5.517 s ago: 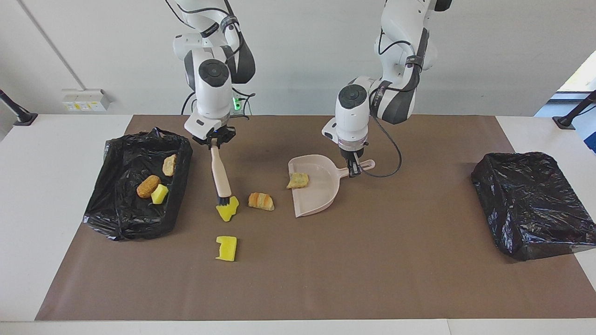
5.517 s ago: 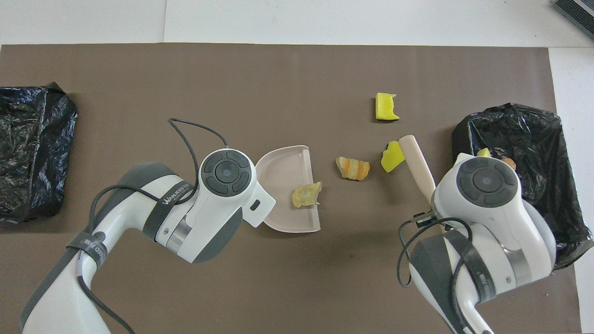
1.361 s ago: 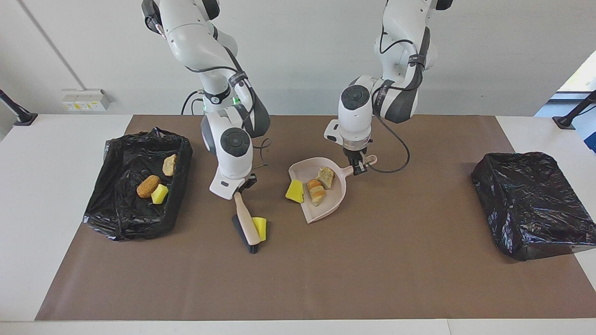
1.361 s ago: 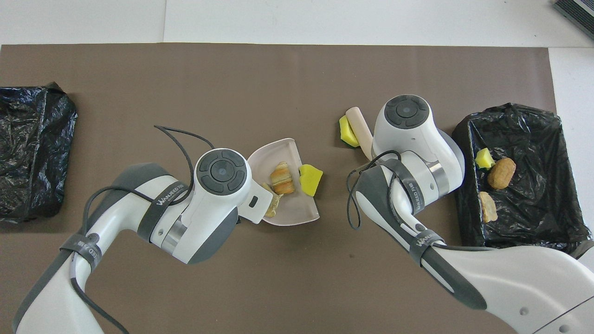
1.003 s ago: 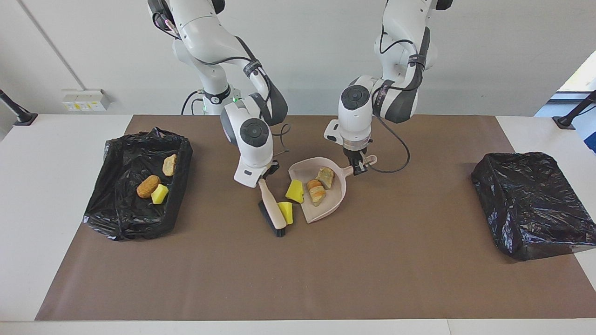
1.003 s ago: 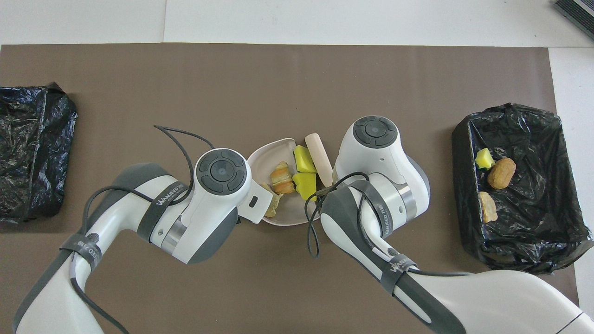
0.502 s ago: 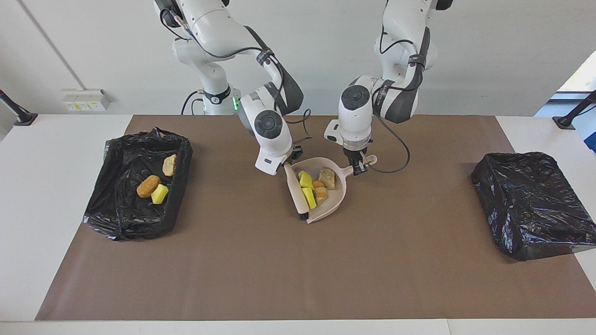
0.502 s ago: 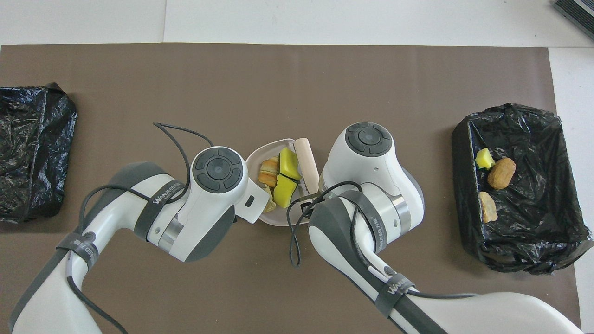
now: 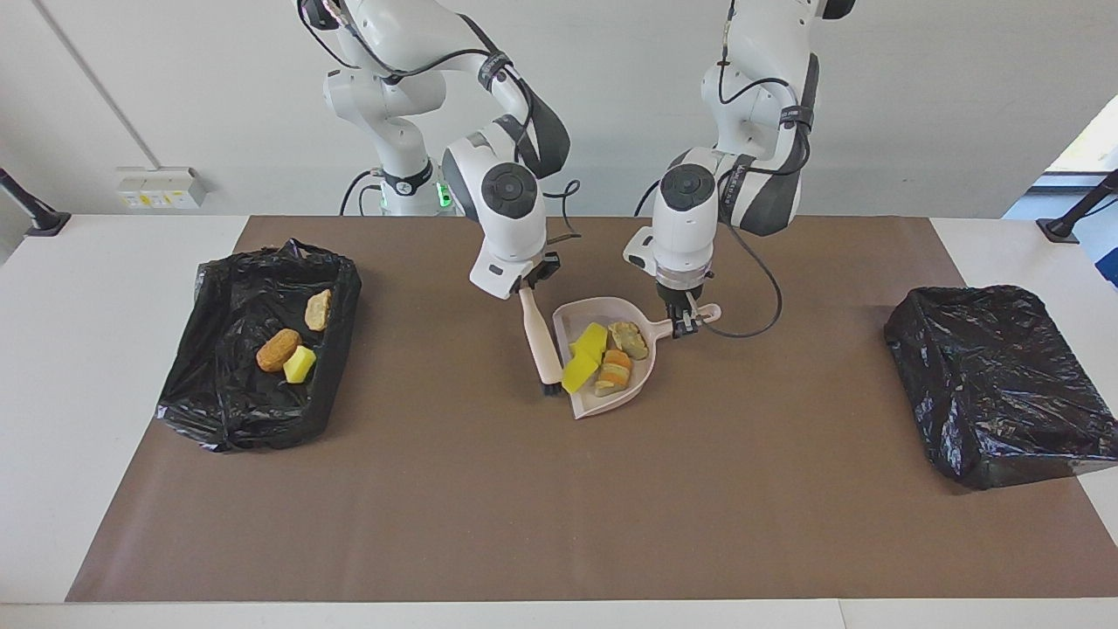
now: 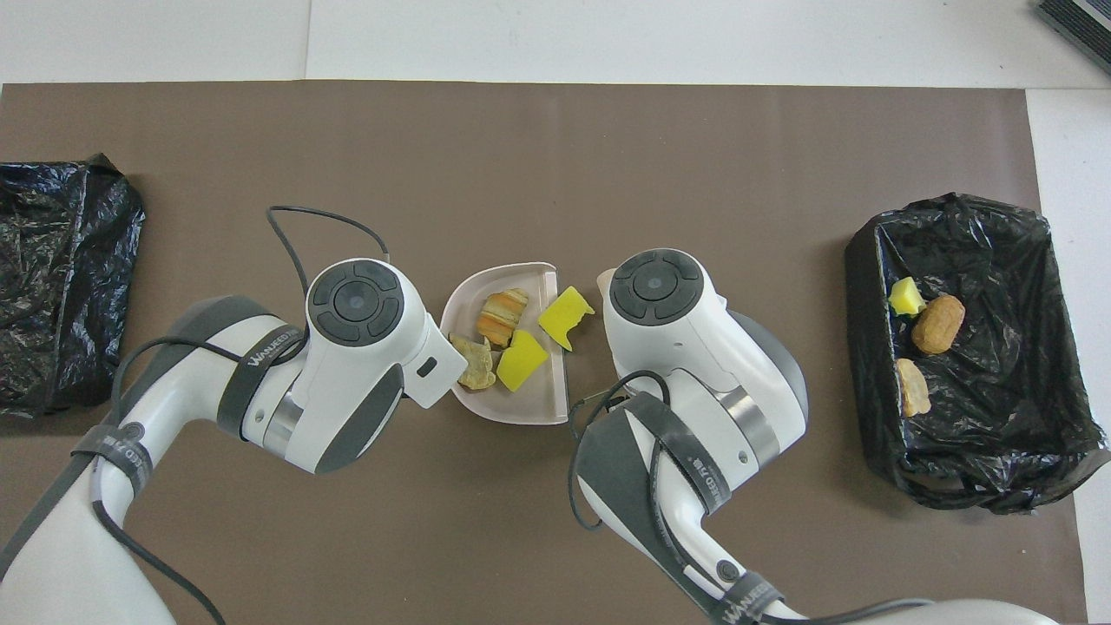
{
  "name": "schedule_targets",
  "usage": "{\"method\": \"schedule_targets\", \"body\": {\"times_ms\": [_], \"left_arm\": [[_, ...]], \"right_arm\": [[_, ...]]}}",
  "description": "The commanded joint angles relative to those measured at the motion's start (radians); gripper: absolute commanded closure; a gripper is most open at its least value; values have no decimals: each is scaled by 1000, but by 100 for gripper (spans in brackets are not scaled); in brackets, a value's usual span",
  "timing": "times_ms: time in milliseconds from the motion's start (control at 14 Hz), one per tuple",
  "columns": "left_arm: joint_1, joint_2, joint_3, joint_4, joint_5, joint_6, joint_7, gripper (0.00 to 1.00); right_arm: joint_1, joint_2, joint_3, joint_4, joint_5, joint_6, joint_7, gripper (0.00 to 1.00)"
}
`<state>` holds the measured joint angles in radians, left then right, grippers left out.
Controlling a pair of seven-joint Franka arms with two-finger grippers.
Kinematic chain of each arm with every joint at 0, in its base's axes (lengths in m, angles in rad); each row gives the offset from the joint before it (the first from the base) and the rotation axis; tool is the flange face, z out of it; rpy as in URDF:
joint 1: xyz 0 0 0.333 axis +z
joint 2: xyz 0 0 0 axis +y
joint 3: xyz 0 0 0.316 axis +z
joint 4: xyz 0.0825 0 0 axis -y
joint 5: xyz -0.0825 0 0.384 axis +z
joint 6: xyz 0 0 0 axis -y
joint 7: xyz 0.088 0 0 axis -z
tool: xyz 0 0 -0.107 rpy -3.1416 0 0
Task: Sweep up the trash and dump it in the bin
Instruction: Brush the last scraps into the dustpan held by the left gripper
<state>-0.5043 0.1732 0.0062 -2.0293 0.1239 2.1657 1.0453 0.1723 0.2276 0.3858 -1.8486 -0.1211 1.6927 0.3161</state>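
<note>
Left end effector (image 9: 679, 323) pinching beige plastic dustpan (image 9: 644, 377) handle, pan flat on bench so scraps slide in. Right end effector (image 9: 534, 278) clamped on beige brush (image 9: 541, 342), bristles at pan mouth as wall. Four trash scraps (image 9: 605, 353) in pan, three in black-lined bin (image 9: 229, 419) toward right arm's end.

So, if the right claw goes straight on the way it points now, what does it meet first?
Shut on the brush, the right claw points down. The brush's bristle end would probably meet the brown mat first, beside the open edge of the dustpan; its height now is unclear.
</note>
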Motion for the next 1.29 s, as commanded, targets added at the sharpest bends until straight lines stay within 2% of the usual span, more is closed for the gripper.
{"method": "schedule_targets", "body": {"times_ms": [0, 143, 358, 502, 645, 788, 1003, 1218], "left_arm": [[3, -21, -2, -40, -18, 40, 58, 100], [-3, -23, -2, -43, -18, 40, 52, 100], [6, -23, -2, -43, -18, 40, 71, 100], [12, -18, -2, -43, -18, 109, 155, 100], [29, -14, -3, -60, -23, 169, 225, 100], [58, -12, -3, -62, -117, 163, 319, 100], [66, -20, -3, -78, -147, 138, 366, 100], [111, -21, -5, -75, -190, 123, 424, 100]], "right_arm": [[-7, -19, 2, -12, -44, -8, 6, 100], [-60, -1, 4, -18, -81, 45, -79, 100], [-65, 61, 7, -27, -69, 128, -83, 100], [-48, 64, 8, -34, 6, 131, -110, 100], [-28, 62, 8, -37, 137, 136, -126, 100], [-11, 59, 8, -37, 230, 162, -109, 100], [24, 52, 8, -32, 239, 160, -28, 100], [21, 32, 8, -23, 239, 134, -38, 100]]}}
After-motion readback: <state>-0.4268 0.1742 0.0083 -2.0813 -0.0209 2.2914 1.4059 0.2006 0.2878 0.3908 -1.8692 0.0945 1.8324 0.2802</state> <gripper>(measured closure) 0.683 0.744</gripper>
